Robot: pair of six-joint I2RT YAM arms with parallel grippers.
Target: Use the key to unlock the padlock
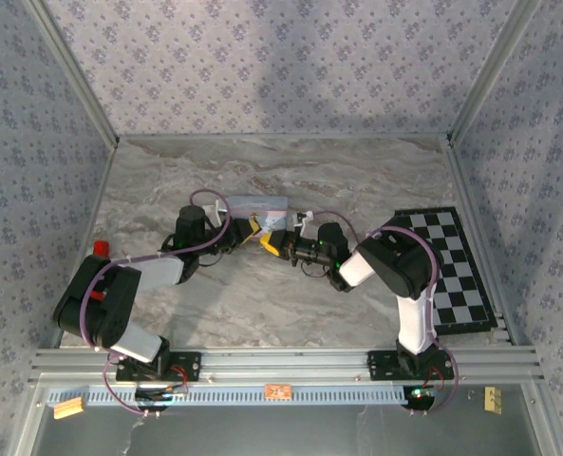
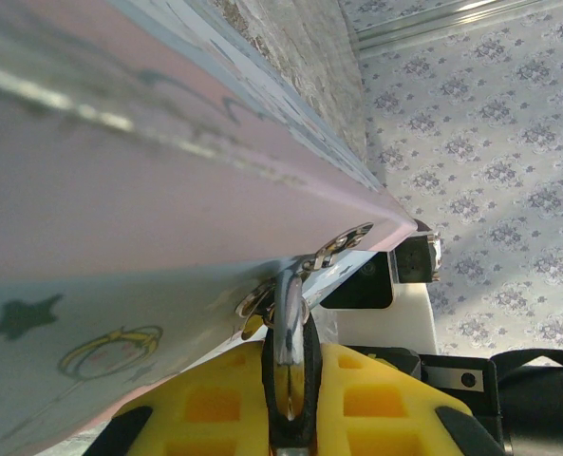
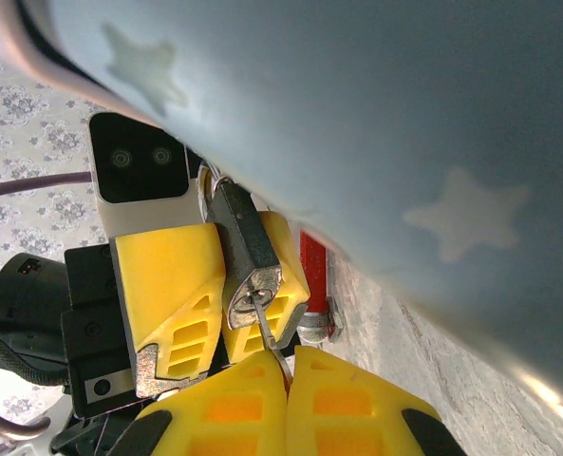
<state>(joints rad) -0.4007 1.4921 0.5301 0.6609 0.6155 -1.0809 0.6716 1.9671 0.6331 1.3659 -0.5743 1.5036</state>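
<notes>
The padlock (image 3: 242, 235), a small black body with a silvery keyhole face, is clamped between the yellow fingers (image 3: 166, 275) of my left gripper (image 1: 246, 229). In the left wrist view my left gripper (image 2: 290, 359) is shut on the padlock (image 2: 292, 404), and its silvery shackle (image 2: 289, 318) reaches up to the pale blue tin (image 2: 120, 237). My right gripper (image 3: 289, 369) is shut on the thin dark key (image 3: 272, 340), whose tip sits in the padlock's keyhole. Both grippers meet just in front of the tin (image 1: 258, 206), with my right gripper (image 1: 273, 241) to the right.
The cartoon-printed tin (image 3: 385, 142) looms close above both grippers. A red cylinder (image 3: 312, 271) with a metal end lies on the marble table behind the padlock. A checkerboard (image 1: 452, 266) lies at the right edge. A red object (image 1: 99, 249) sits at the far left.
</notes>
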